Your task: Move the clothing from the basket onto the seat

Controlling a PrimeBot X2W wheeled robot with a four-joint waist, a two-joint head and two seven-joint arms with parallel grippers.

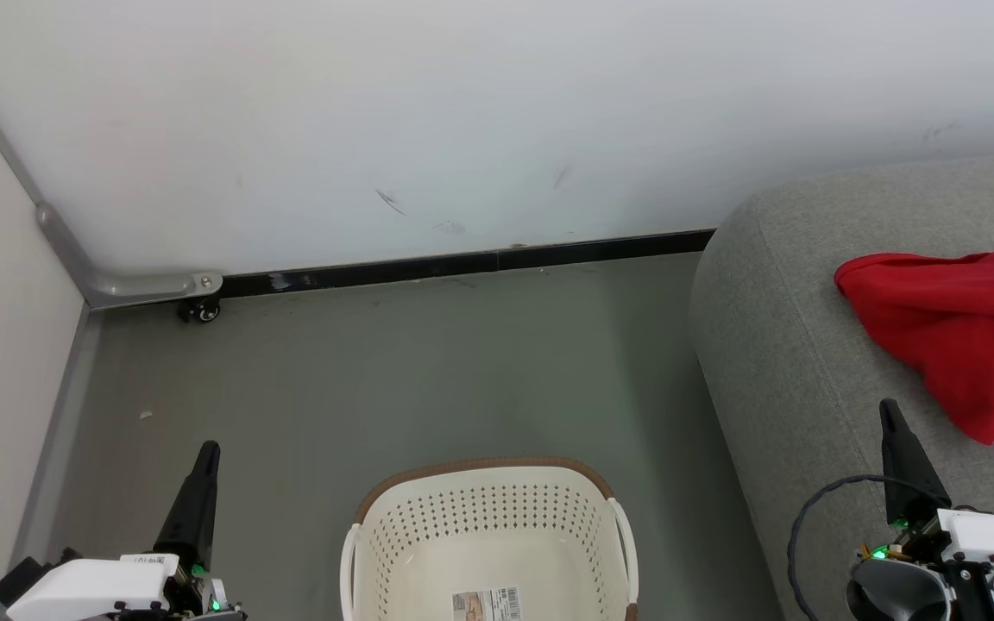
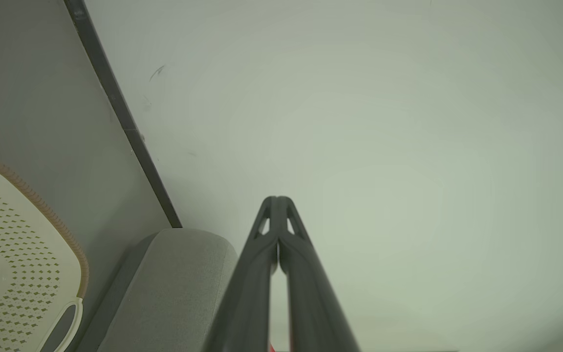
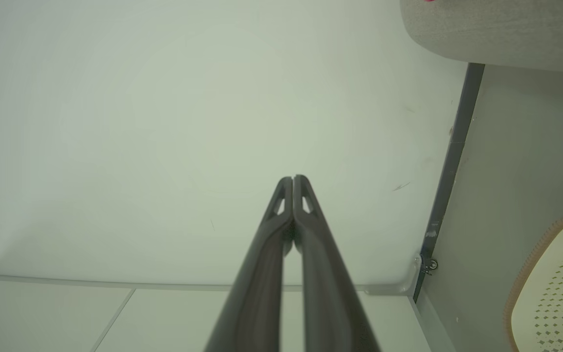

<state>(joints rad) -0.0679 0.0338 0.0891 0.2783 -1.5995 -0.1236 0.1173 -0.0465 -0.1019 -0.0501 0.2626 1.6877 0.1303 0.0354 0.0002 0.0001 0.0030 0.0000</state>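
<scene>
The red clothing [image 1: 959, 332] with a bit of white striped trim lies on the grey seat [image 1: 773, 345] at the right. On the floor at bottom centre stands the cream basket [image 1: 488, 517], with only a barcode sticker on its bottom. My left gripper [image 1: 208, 453] is shut at lower left, left of the basket, holding nothing. Over the seat's near part, just below the clothing, my right gripper [image 1: 890, 410] is shut and holds nothing. In the left wrist view the shut left gripper [image 2: 277, 199] points at the wall, with the basket [image 2: 27, 244] and the seat [image 2: 174, 283] at the left. The right gripper [image 3: 293, 178] is likewise shut.
A white wall [image 1: 462, 121] with a black baseboard [image 1: 462, 263] runs across the back. At the left corner is a grey metal bracket [image 1: 152, 285] with a small caster [image 1: 201, 312]. Grey floor [image 1: 376, 379] lies between wall, basket and seat.
</scene>
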